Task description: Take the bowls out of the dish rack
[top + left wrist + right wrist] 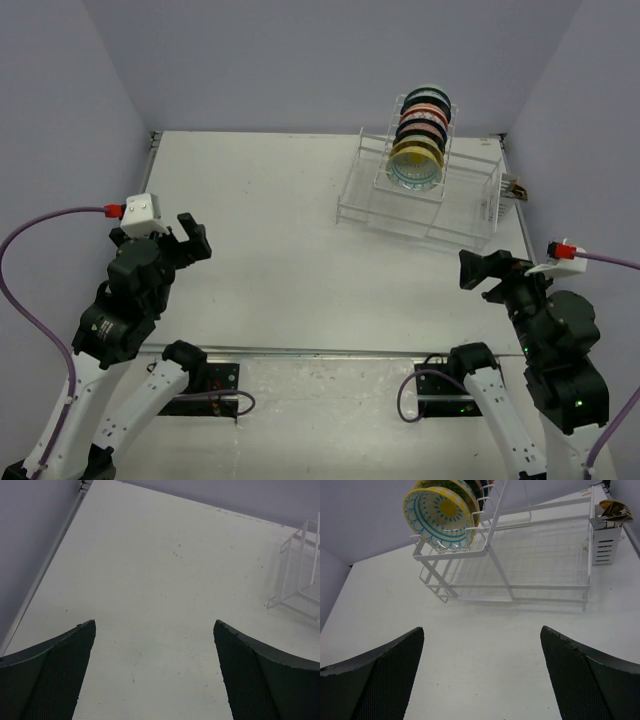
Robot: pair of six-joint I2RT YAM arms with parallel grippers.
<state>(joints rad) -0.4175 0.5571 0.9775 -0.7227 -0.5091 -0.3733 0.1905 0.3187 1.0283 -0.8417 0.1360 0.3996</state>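
The white wire dish rack (470,205) stands at the far right of the table; it also shows in the right wrist view (535,555). Several bowls (420,135) stand on edge in its taller slotted tier, the front one yellow with blue patterns (439,517). My right gripper (476,270) is open and empty, near the table's front right, pointing toward the rack. My left gripper (190,240) is open and empty at the left side of the table, far from the rack. A corner of the rack (300,580) shows in the left wrist view.
A white cutlery holder (606,540) with brown utensils hangs on the rack's right end. Purple-grey walls close the table at the back and sides. The table (270,230) has a raised left edge (45,575).
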